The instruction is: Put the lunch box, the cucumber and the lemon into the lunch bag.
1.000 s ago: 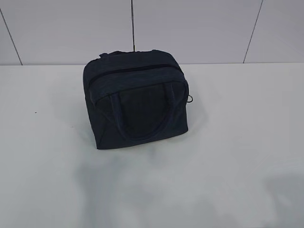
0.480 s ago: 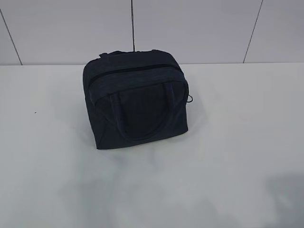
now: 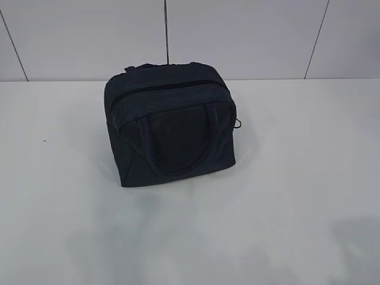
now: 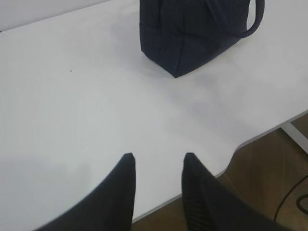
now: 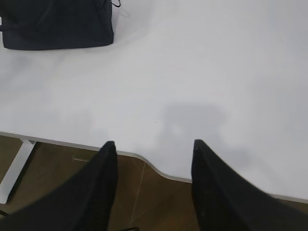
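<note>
We see the lunch bag (image 3: 171, 124) standing upright on the white desk (image 3: 297, 178), toward the back near the wall, zipper run across its top, one loop handle (image 3: 178, 142) hanging down the front face. Both tools sit well back at the desk's near edge: left tool (image 4: 156, 161) fingers apart, holding nothing; right tool (image 5: 151, 147) wider apart, holding nothing.

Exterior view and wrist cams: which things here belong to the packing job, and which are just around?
Job:
- lunch bag, zipped shut
- left gripper, open, empty
- right gripper, open, empty

Just around:
- white table
- tiled wall
</note>
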You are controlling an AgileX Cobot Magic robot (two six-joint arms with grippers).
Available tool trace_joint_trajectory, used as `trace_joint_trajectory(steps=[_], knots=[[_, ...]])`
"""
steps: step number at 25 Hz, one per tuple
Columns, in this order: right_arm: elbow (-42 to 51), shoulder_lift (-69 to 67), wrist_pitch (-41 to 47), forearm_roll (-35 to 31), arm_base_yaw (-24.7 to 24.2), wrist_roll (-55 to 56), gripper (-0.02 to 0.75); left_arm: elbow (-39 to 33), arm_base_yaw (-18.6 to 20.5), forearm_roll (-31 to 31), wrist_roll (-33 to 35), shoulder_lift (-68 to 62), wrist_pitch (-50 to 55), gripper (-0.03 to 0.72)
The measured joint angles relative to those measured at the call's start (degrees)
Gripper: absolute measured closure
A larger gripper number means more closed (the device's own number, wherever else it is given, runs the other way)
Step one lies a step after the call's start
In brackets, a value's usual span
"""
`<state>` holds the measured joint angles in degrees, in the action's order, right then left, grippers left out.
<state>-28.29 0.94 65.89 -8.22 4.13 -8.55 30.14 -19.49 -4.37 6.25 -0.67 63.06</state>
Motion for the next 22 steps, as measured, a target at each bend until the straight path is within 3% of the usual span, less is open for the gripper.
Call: trace_joint_trajectory(steps=[22], knots=[[0.0,0.0,0.0,0.1,0.0,0.1,0.360,0.0,0.0,-0.2,0.0,0.0,0.2,0.452]])
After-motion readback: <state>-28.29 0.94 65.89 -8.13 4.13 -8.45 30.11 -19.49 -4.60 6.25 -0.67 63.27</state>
